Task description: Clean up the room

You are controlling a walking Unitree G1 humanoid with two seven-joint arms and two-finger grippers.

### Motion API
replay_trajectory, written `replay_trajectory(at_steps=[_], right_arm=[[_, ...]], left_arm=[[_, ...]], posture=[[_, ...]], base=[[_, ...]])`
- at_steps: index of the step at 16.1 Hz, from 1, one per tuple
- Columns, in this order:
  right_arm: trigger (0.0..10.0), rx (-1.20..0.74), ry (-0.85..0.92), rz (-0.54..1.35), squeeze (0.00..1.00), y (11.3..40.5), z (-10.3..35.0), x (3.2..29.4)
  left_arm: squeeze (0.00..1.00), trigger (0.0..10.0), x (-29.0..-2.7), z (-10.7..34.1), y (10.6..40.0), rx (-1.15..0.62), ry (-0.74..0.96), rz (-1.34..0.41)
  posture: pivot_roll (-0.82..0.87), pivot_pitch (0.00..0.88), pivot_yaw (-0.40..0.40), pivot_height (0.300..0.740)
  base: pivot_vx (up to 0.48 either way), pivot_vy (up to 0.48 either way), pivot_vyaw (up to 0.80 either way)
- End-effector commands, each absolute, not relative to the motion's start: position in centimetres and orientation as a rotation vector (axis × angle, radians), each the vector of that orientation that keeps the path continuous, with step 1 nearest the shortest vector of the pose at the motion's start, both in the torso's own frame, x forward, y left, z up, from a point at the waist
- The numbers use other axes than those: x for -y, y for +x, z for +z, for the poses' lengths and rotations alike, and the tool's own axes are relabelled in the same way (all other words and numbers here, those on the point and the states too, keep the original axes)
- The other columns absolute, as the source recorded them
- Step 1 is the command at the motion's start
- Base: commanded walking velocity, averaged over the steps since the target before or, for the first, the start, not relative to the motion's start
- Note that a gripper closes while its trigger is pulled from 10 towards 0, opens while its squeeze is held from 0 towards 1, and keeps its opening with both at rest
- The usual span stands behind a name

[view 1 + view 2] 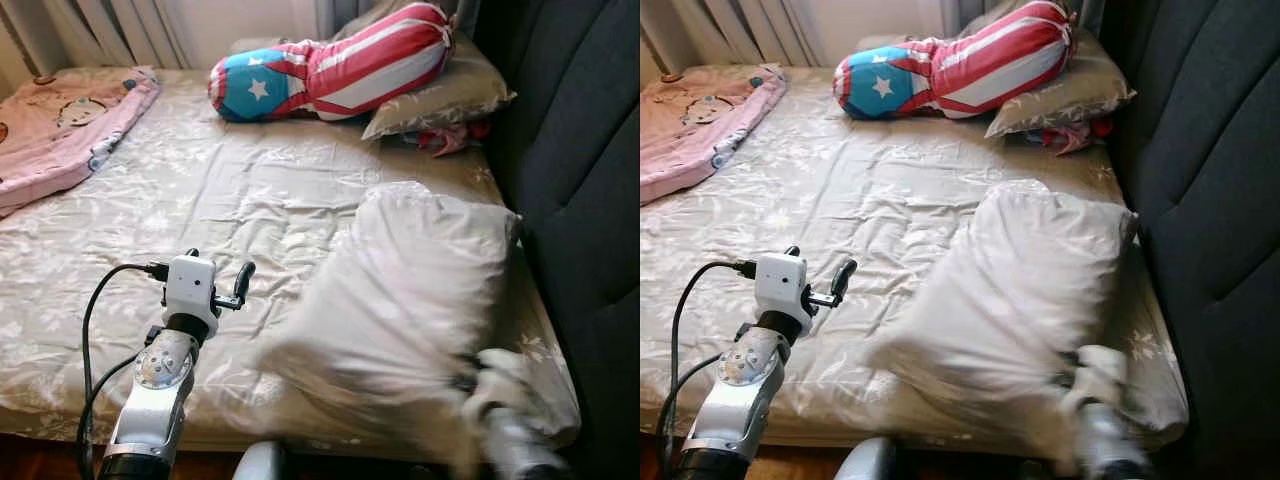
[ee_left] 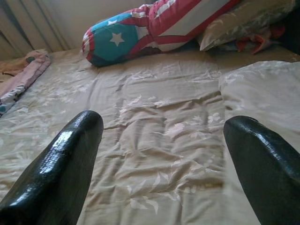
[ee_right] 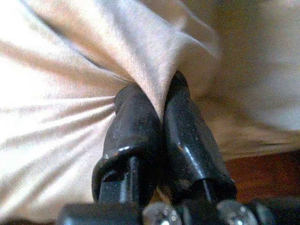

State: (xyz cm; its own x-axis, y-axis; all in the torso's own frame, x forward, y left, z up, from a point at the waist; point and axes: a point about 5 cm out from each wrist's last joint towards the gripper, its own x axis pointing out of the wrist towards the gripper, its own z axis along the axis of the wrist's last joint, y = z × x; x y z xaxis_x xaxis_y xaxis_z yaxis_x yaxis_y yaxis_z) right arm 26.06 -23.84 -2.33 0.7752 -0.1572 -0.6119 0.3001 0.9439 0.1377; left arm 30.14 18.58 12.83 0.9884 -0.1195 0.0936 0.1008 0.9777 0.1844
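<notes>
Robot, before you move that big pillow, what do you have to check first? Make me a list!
1. Right gripper pinching the big pillow: ok, jaws shut on its cloth.
2. Grip deep enough: cannot tell, just a fold is caught.
3. Left gripper free to help: ok, jaws open above the sheet.
4. Room by the headboard: ok, bare sheet behind the pillow.
5. Sharp view: not ok, pillow and right arm are blurred.

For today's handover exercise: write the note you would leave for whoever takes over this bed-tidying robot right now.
Right gripper: shut on a fold of the beige pillow, which lies blurred at the bed's near right, by the dark headboard.
Left gripper: open, empty, above the sheet.
Striped bolster and a second pillow lie at the far end; pink blanket far left.
Left: place the held pillow, tidy the rest.
</notes>
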Motion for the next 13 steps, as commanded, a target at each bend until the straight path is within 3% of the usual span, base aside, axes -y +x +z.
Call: replay_trajectory(at_steps=[1,6,7,10,11,13], right_arm=[[0.0,-0.518,0.212,-0.434,0.0,26.2,-0.3,28.2],[0.0,-0.406,0.088,-0.74,0.0,23.3,3.9,37.6],[0.0,-0.363,0.041,-0.903,0.0,21.2,5.8,41.3],[0.0,-0.418,0.056,-0.889,0.0,21.0,4.9,40.7],[10.0,-0.442,0.069,-0.844,0.0,21.4,4.2,39.8],[10.0,-0.462,0.12,-0.704,0.0,22.8,2.1,36.0]], left_arm=[[0.0,10.0,-18.6,12.7,30.3,0.105,0.183,-0.106],[0.0,10.0,-18.8,12.4,30.6,0.109,0.186,-0.104],[0.0,10.0,-19.0,12.4,30.7,0.108,0.191,-0.104],[0.0,10.0,-18.9,12.2,30.7,0.106,0.194,-0.108],[0.0,10.0,-18.9,12.2,30.7,0.105,0.195,-0.109],[0.0,10.0,-18.9,12.1,30.7,0.104,0.199,-0.113]], posture=[[-0.03,0.045,-0.029,0.669],[-0.06,0.035,-0.02,0.669],[-0.06,0.039,-0.015,0.669],[-0.06,0.04,-0.01,0.669],[-0.06,0.042,-0.008,0.669],[-0.05,0.043,-0.007,0.669]], base=[[0.0,0.0,0.0],[0.0,0.0,0.0],[0.0,0.0,0.0],[0.0,0.0,0.0],[0.0,0.0,0.0],[0.0,0.0,0.0]])
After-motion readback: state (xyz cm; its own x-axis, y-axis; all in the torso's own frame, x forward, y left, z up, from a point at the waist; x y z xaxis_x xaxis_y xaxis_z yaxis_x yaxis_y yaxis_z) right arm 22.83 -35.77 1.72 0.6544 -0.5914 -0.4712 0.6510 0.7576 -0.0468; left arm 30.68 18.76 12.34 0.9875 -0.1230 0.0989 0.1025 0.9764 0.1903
